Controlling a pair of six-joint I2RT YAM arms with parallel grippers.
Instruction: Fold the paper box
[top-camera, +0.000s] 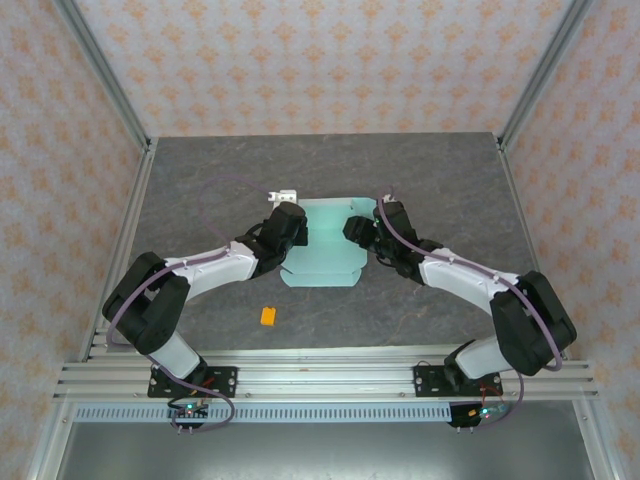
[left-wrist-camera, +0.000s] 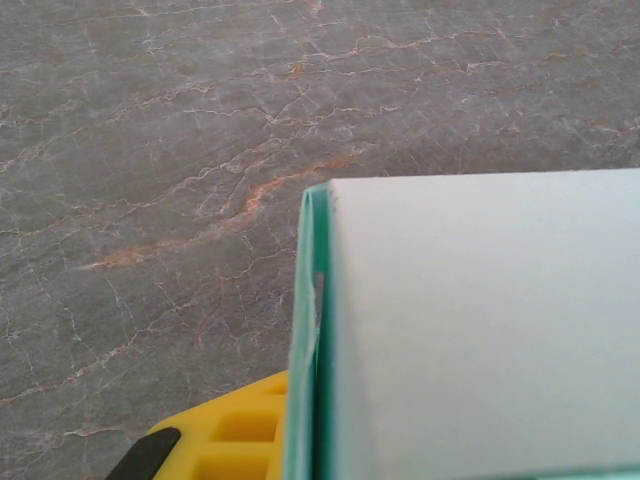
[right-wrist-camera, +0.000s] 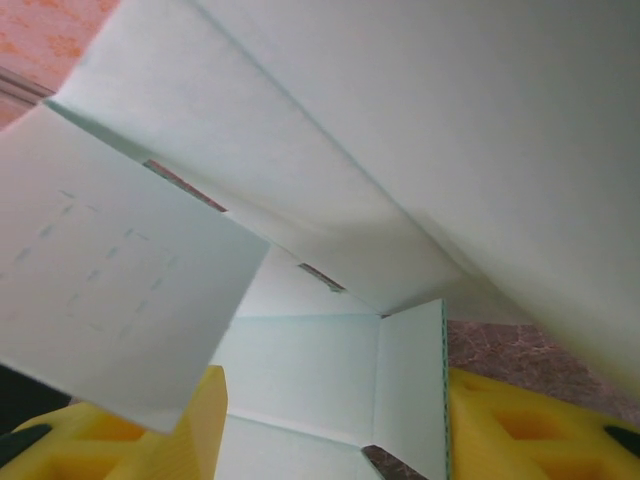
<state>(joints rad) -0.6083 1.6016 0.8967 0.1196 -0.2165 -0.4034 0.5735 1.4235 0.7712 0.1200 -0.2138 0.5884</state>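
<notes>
The paper box (top-camera: 328, 250) is a pale mint-teal card sheet lying mid-table, with its side flaps lifted. My left gripper (top-camera: 299, 232) is at its left edge and is shut on a folded-up double layer of card (left-wrist-camera: 318, 330). One yellow finger (left-wrist-camera: 225, 440) shows beside that fold; the other is hidden behind the card. My right gripper (top-camera: 360, 232) is at the sheet's right side. Its yellow fingers (right-wrist-camera: 530, 430) stand well apart, with an upright flap (right-wrist-camera: 410, 390) and the box floor (right-wrist-camera: 300, 370) between them. A larger flap (right-wrist-camera: 110, 290) hangs over the left finger.
A tiny orange block (top-camera: 268, 316) lies on the grey marble table (top-camera: 200, 190) near the front, left of centre. My left gripper's small white camera mount shows just beyond the box's far-left corner. Metal frame posts (top-camera: 120, 110) and patterned walls enclose the table.
</notes>
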